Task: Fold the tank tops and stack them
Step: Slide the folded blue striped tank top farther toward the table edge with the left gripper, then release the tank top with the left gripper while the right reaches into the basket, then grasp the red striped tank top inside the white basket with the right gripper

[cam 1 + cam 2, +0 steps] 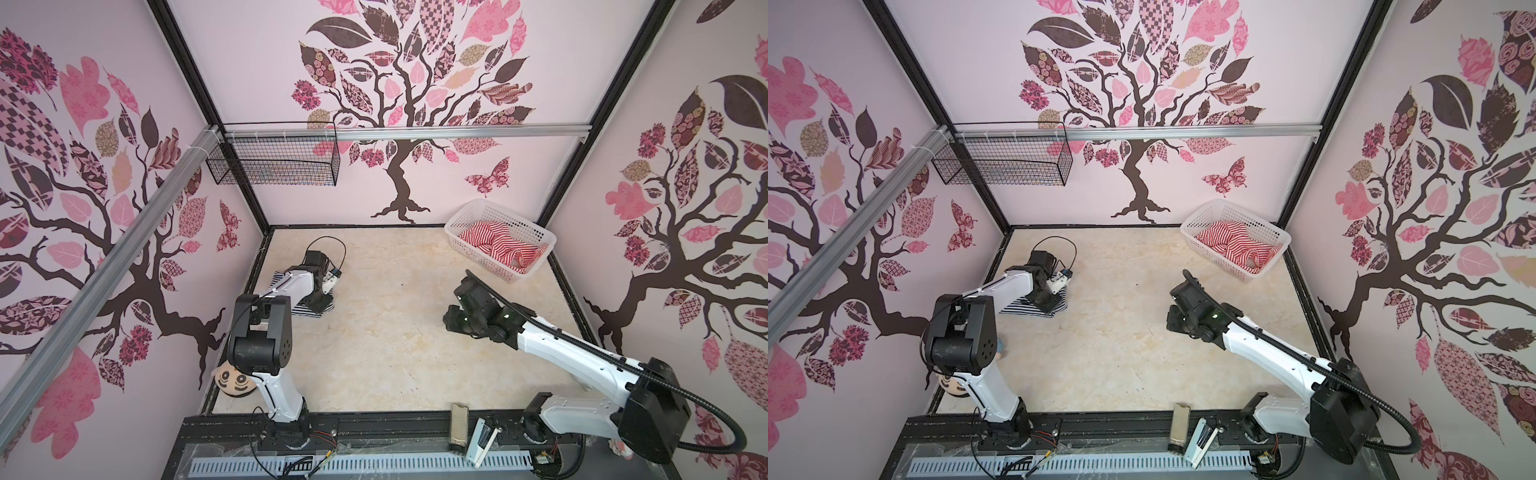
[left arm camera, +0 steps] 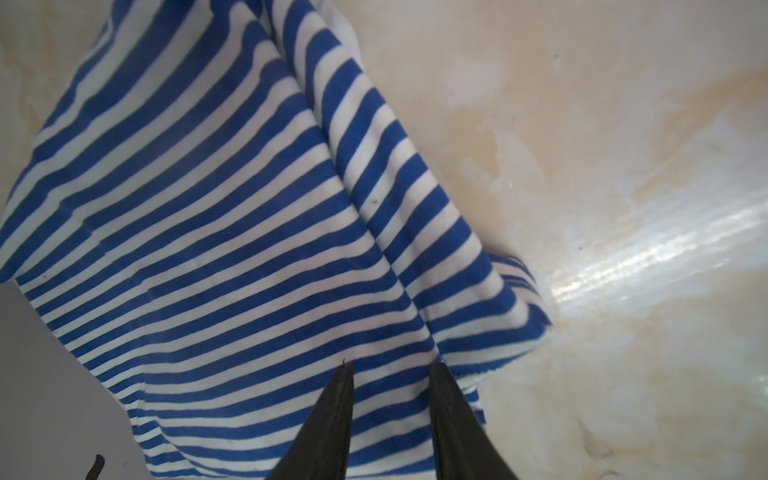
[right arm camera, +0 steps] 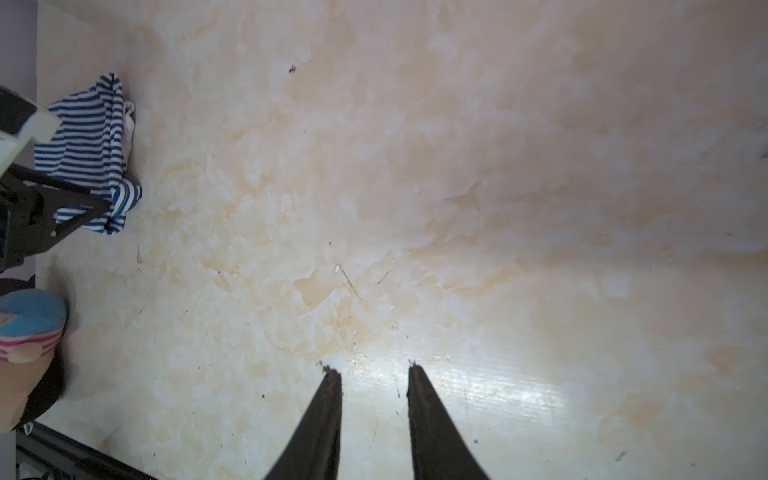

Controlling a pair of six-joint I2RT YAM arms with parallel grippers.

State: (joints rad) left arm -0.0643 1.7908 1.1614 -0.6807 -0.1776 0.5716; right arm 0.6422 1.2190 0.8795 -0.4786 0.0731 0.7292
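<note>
The pale marbled tabletop (image 1: 395, 353) spreads under both my arms. At its far right corner stands the white perforated plastic basket (image 1: 540, 239), and the red-and-white striped tank top (image 1: 494, 245) lies crumpled inside it, well apart from either claw. The navy-and-white striped tank top (image 2: 208, 249) lies on the left side of the tabletop, near the left edge. It is gathered into a small pile with a raised fold running along it, and in both top views my left arm covers most of it. A round-faced plush doll (image 1: 233, 380) sits at the near left corner, partly hidden behind my left arm.

My left claw (image 2: 390, 368) hangs right over the navy top, narrowly parted, with striped cloth showing through the gap. Nothing is pinched between the tips; whether they touch the fabric I cannot tell. My right claw (image 3: 374, 368) is parted about as narrowly above bare tabletop toward the right middle — it holds nothing.
</note>
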